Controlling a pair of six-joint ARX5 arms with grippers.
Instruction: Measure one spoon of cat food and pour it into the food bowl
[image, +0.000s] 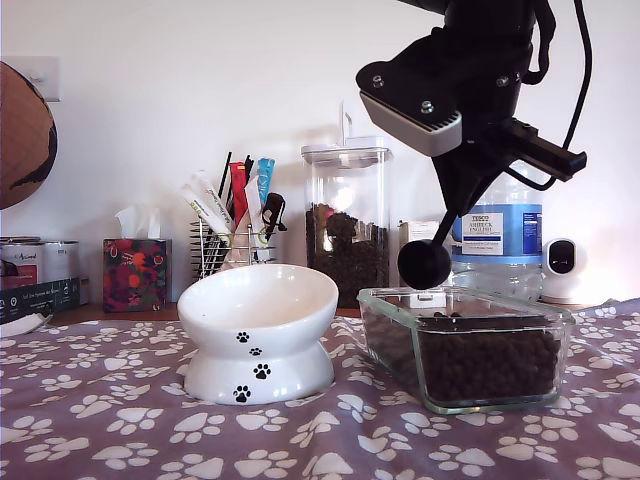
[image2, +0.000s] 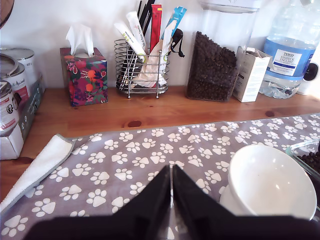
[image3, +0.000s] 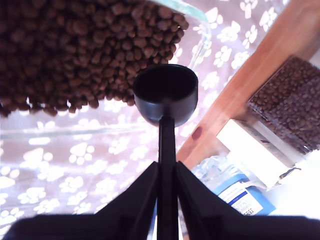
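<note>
My second gripper (image: 461, 197) (image3: 167, 169) is shut on the long handle of the black spoon (image: 425, 263) (image3: 165, 92). The spoon's round cup hangs just above the far rim of a clear glass dish (image: 392, 335) and looks empty inside. The dish holds the brown cat food (image: 487, 365) (image3: 75, 50). The white food bowl (image: 262, 375) (image2: 265, 180) with black paw prints stands empty beside the dish, toward the exterior view's left. My first gripper (image2: 171, 186) is shut on nothing, above the paw-print mat near the bowl. It does not show in the exterior view.
Along the back wall stand a tall kibble jar (image: 347, 250), a wire holder of sachets (image: 232, 240), a tissue box (image: 136, 273), a water bottle (image: 497, 240), a small white device (image: 565, 270) and cans (image: 40, 270). A white cloth (image2: 37, 167) lies at the mat's edge.
</note>
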